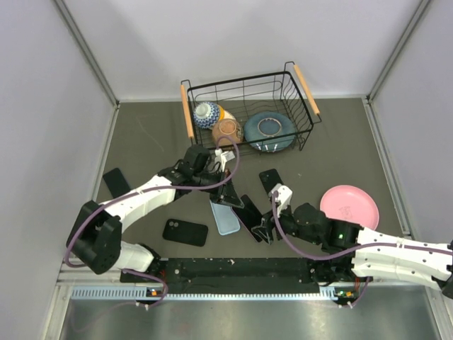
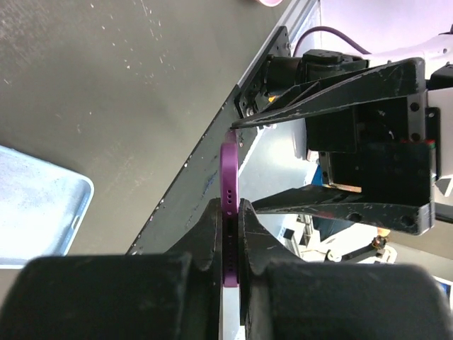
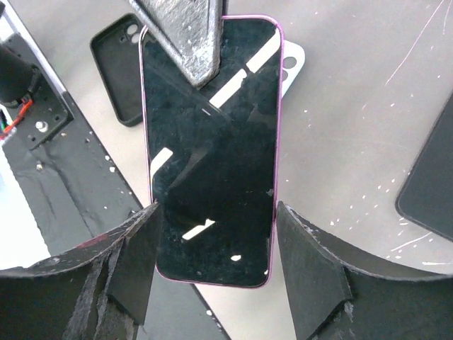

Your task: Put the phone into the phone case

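Pale walls, dark grey tabletop

Wire basket with patterned bowl, brown bowl and blue plate; pink plate outside, right.

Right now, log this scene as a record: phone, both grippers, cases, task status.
phone: purple-rimmed, dark screen, held off the table
left gripper: shut on phone, pinching it across its faces
right gripper: fingers flank the phone's long sides; contact unclear
blue case: flat on table, no phone in it
black case: flat on table, nearer the left arm's base
status: phone not yet in any case
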